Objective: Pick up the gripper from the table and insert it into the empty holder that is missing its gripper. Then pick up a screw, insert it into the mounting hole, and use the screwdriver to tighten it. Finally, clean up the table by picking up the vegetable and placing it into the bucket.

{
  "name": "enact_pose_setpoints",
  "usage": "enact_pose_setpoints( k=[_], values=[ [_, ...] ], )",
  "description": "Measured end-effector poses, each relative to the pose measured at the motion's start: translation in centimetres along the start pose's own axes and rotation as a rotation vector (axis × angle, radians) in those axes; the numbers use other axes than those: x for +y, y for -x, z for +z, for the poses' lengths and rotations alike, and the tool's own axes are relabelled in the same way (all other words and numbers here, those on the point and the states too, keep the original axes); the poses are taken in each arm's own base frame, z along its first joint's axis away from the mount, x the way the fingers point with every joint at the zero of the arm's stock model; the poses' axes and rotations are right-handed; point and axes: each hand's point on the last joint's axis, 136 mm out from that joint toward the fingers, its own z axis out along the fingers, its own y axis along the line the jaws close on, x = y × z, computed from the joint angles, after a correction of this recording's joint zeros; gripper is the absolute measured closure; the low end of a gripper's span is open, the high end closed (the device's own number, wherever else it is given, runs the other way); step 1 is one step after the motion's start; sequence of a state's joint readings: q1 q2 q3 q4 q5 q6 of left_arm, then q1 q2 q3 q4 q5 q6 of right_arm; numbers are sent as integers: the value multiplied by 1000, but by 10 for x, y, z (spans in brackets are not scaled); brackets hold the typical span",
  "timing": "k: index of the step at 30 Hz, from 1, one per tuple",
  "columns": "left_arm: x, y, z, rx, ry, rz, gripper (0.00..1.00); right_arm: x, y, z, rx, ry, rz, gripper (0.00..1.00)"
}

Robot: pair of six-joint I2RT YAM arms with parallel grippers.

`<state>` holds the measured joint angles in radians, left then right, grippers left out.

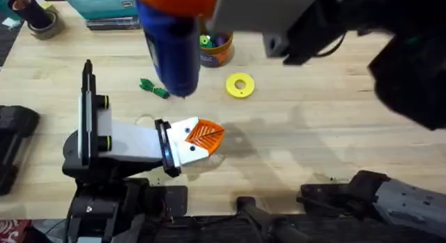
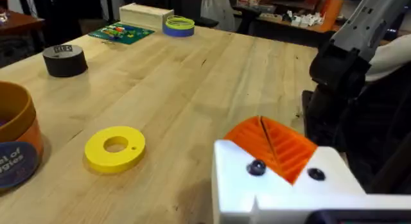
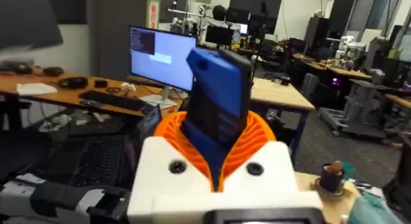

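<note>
Held high over the surface (image 1: 313, 131) in the right gripper's (image 3: 218, 156) clamped fingers, the screwdriver (image 1: 173, 51) could slip or miss the holder (image 1: 182, 144), whose left fingers look narrowly closed.

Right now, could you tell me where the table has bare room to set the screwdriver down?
Bare wood lies right of the yellow disc, out toward the table edge. It is crowded at the back left: the vegetable, bucket and disc cluster there, under the screwdriver held by the right claw.
</note>
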<state>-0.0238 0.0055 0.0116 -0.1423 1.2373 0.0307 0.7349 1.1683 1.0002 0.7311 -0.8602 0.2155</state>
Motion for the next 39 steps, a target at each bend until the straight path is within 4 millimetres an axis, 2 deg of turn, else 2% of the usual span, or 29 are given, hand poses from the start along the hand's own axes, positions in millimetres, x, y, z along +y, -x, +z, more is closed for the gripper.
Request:
enact_pose_setpoints(
  k=[8, 16, 25, 27, 28, 39],
  values=[
    [0, 0, 0, 0, 0, 0, 988, 6, -32, -10, 1, 6, 50, 977],
    [0, 0, 0, 0, 0, 0, 988, 9, -47, -14, 8, 5, 77, 977],
    [0, 0, 0, 0, 0, 0, 988, 17, -50, -9, 6, 33, 66, 977],
    [0, 0, 0, 0, 0, 0, 988, 17, -55, -7, 11, 40, 70, 977],
    [0, 0, 0, 0, 0, 0, 988, 15, -67, -3, 30, 44, 84, 977],
    [0, 0, 0, 0, 0, 0, 988, 9, -83, 0, 54, 39, 83, 977]
  ],
)
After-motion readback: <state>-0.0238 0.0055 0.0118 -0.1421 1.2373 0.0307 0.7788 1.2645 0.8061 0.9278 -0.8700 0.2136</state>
